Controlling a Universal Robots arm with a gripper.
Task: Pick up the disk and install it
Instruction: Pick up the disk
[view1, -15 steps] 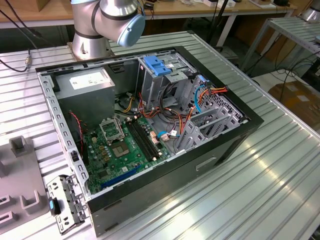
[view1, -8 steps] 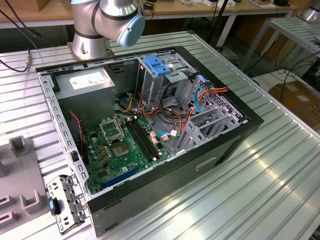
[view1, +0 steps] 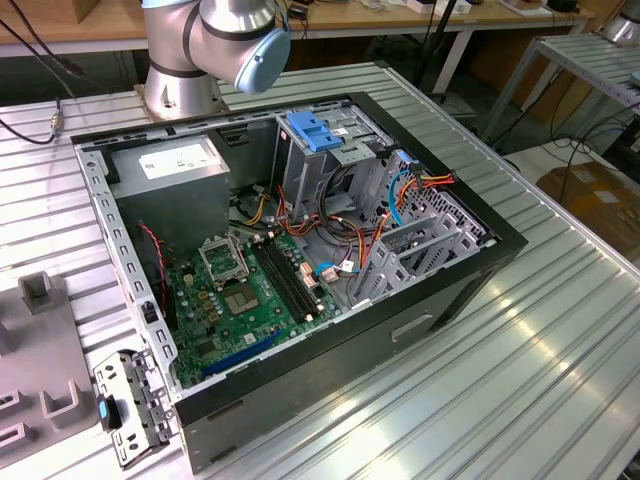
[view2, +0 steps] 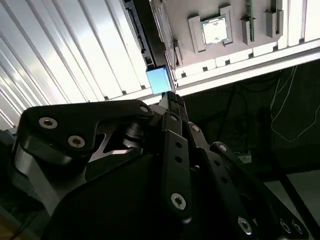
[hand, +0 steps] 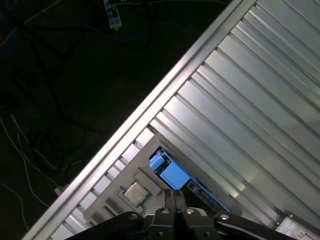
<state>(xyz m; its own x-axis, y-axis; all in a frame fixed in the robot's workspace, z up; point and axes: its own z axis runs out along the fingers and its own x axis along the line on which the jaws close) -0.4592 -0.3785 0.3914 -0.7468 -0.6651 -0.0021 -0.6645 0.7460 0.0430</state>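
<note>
The disk, silver metal with a light-blue rail, stands in the grey fixture near the table's edge. In both wrist views it shows with its light-blue end toward the table's edge. My gripper hangs well above that blue end. Its black fingers are pressed together, with nothing between them.
A silver processor chip rests in the grey fixture near the table's edge. Inside the case are a drive cage with a blue latch, a grey power-supply box, the motherboard and loose cables.
</note>
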